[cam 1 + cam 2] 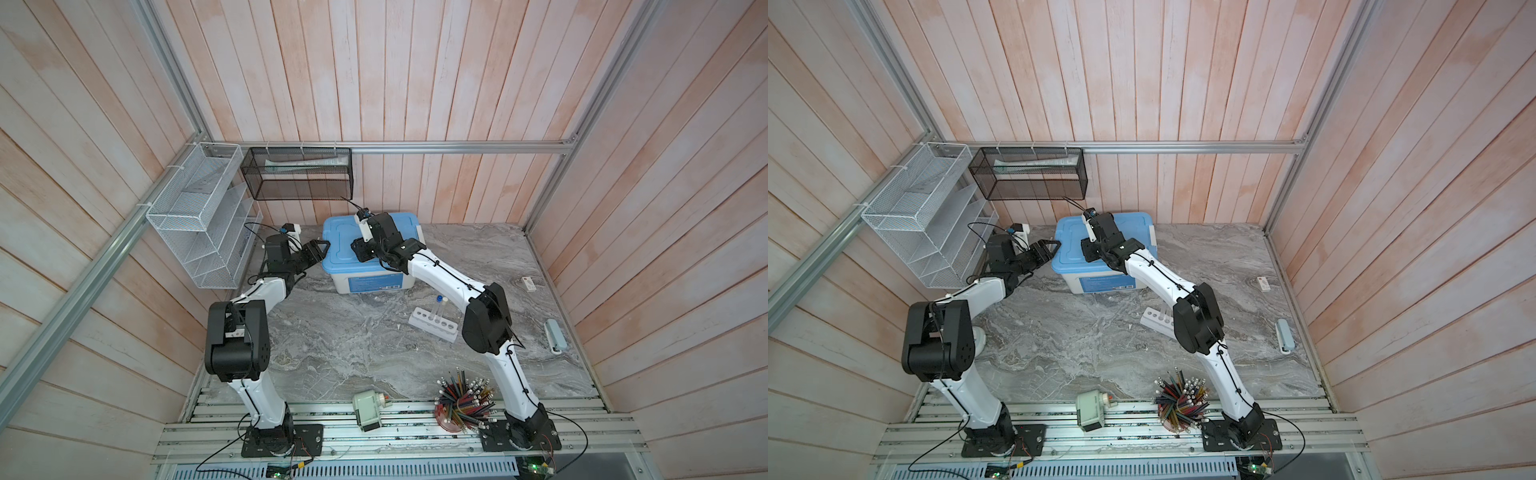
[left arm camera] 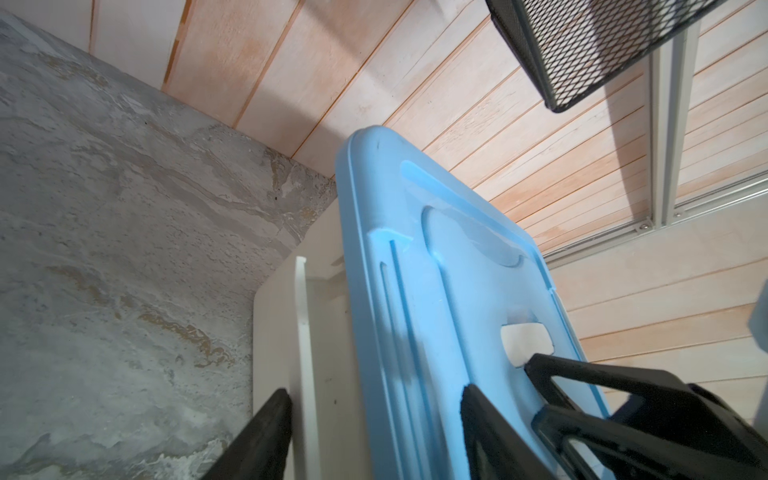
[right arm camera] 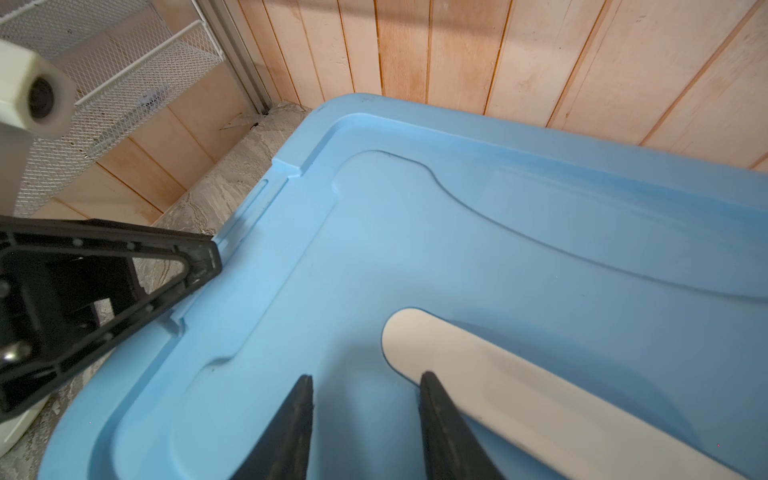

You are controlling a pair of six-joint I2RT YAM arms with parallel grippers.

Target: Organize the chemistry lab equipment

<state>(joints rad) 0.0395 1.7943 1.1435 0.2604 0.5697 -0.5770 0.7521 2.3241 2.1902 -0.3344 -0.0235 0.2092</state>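
1. Top views, both: white rack (image 1: 432, 325) sits on the table (image 1: 332, 345) at approx. 3 o'clock of centre. A blue-cap tube (image 1: 437, 300) & a white-cap tube (image 1: 445, 301) stand upright in it, side by side.
2. Rack is well apart from both claws. The right arm's elbow hangs just beside it at its 3 o'clock & hides part of it in a top view.
3. From the rack at approx. 11 o'clock, by the back wall: white bin (image 1: 365, 283) w/ blue lid (image 1: 341, 232).
4. Left claw (image 2: 376, 390) is at the lid's 9 o'clock edge. Left wrist view: one finger lies outside the bin wall, the other on top of the lid, rim btwn them. Jaws fairly wide; cannot tell if they pinch the rim.
5. Right claw (image 3: 368, 376) is over the lid, jaws part-way apart w/ nothing btwn them, only bare blue lid in the gap. One fingertip meets the edge of the lid's white handle (image 3: 519, 399).
6. Front rails: pale green sharpener (image 1: 368, 411) at 6 o'clock, red pencil cup (image 1: 463, 405) at 5 o'clock.
7. Walls: white wire shelf (image 1: 195, 208) at 10 o'clock, black mesh basket (image 1: 299, 174) at 11 o'clock.
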